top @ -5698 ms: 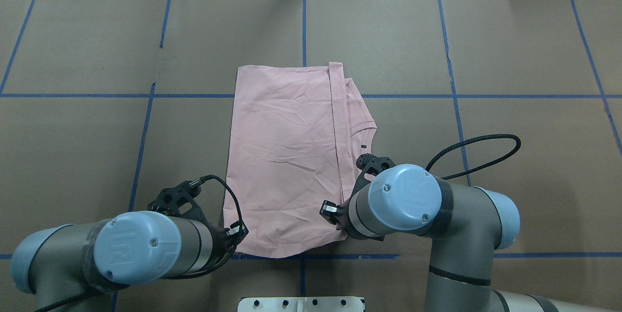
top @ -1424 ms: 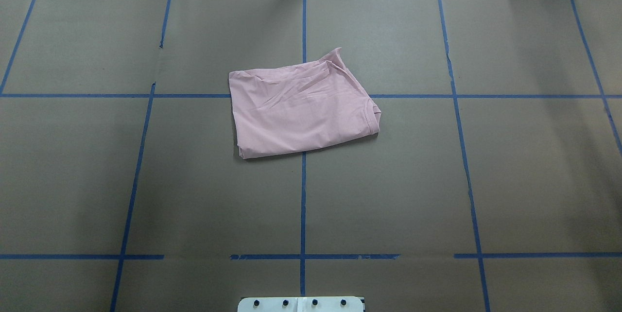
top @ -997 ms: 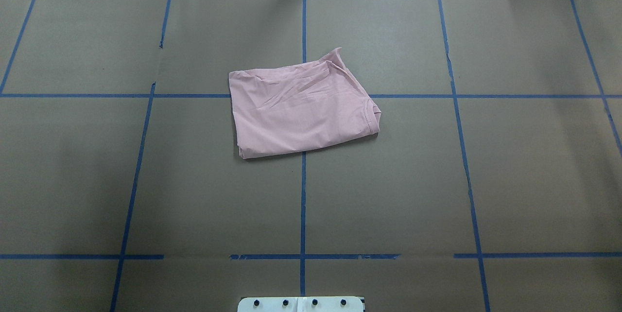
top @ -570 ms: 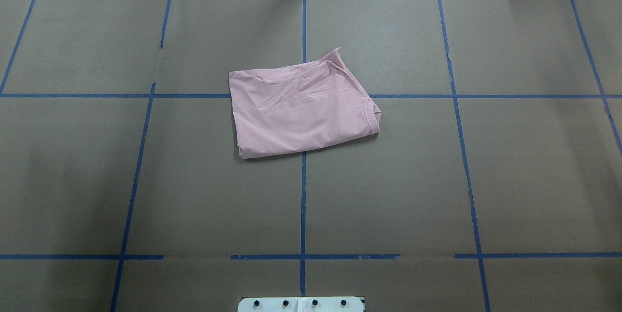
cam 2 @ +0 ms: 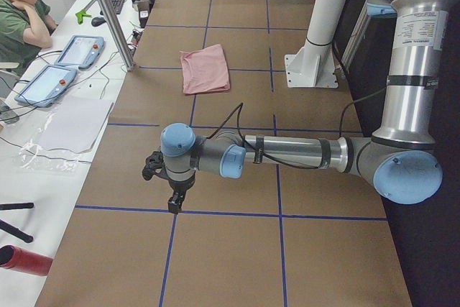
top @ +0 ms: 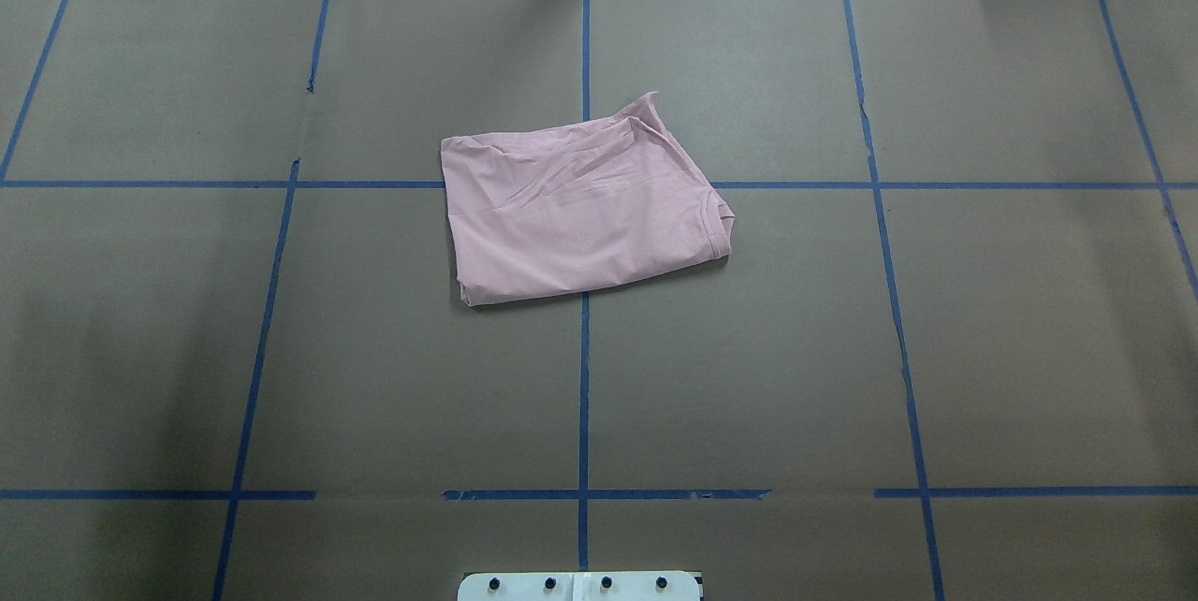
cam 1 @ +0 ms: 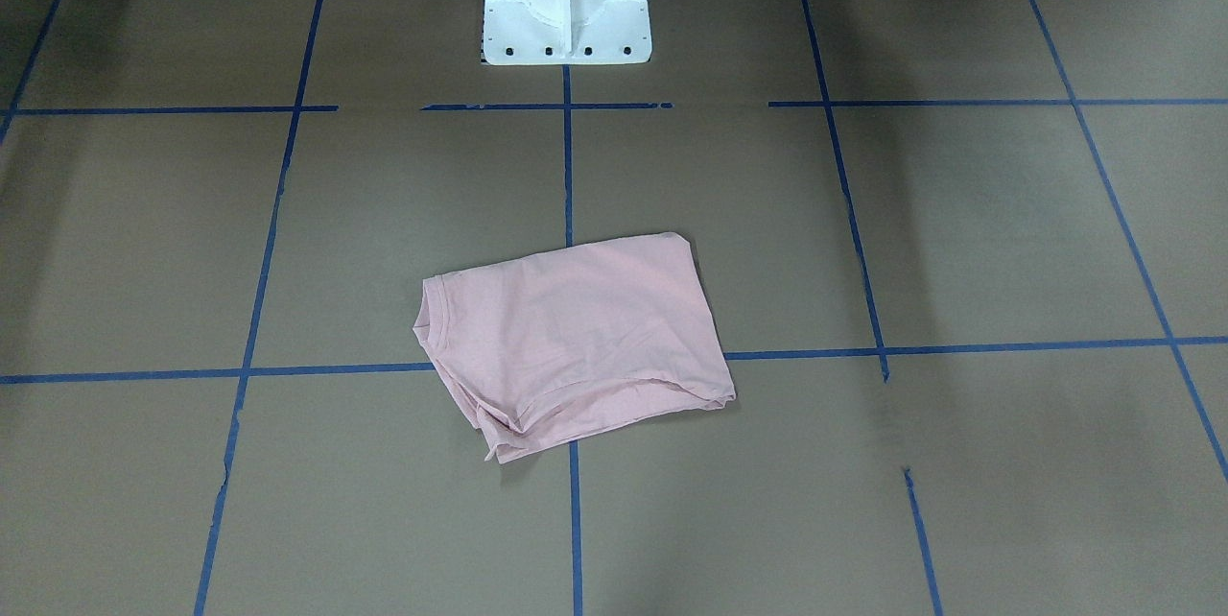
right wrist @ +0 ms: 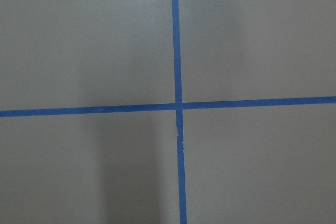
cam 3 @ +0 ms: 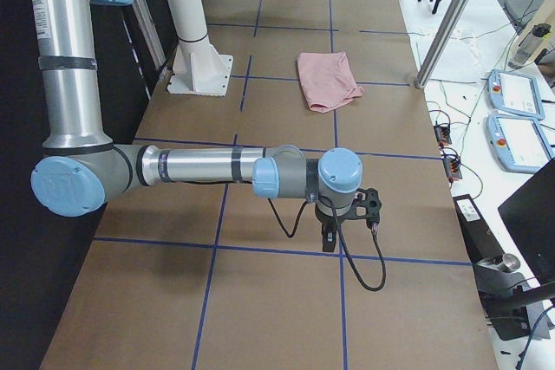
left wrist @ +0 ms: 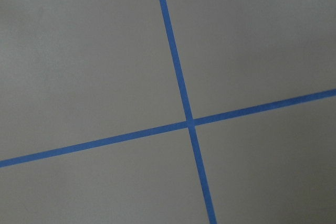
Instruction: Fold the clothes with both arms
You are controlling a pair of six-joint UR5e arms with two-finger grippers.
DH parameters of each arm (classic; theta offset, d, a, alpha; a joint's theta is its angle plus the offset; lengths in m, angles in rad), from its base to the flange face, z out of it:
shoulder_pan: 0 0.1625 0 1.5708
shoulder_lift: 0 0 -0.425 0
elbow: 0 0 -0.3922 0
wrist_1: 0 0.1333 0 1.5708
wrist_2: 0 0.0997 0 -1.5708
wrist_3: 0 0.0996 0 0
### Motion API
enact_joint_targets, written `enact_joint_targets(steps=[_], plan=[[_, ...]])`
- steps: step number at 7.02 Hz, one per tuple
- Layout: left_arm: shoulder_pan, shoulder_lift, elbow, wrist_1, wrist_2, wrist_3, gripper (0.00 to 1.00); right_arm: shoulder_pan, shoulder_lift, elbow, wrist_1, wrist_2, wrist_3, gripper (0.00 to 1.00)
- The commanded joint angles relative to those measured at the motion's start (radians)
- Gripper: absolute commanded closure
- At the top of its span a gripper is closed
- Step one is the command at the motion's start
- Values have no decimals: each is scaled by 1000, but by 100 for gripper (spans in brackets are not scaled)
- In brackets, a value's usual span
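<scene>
Paper point(top: 1029, 348), brown with blue tape lines point(top: 583, 395), bears T-shirt point(top: 580, 217).

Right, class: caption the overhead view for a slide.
Folded pink T-shirt lying on the brown table gridded with blue tape.

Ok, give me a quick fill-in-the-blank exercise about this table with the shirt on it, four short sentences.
1. The folded T-shirt is ____ in colour.
2. In the front-facing view its collar lies on the view's ____ side.
3. The lines of tape on the brown paper are ____.
4. Of the left gripper and the right gripper, the T-shirt is touched by ____.
Missing words: pink; left; blue; neither.
</scene>
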Motion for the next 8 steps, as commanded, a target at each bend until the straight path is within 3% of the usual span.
enact_joint_targets(steps=[1, 6, 8], plan=[[1, 20, 6, 0, 1, 21, 0, -48, -8, -21, 4, -3, 30, 0], [4, 25, 6, 15, 5, 10, 0, -90, -7, -16, 8, -8, 67, 0], [4, 11, 0, 77, -7, -147, 0, -90, -5, -10, 7, -8, 69, 0]])
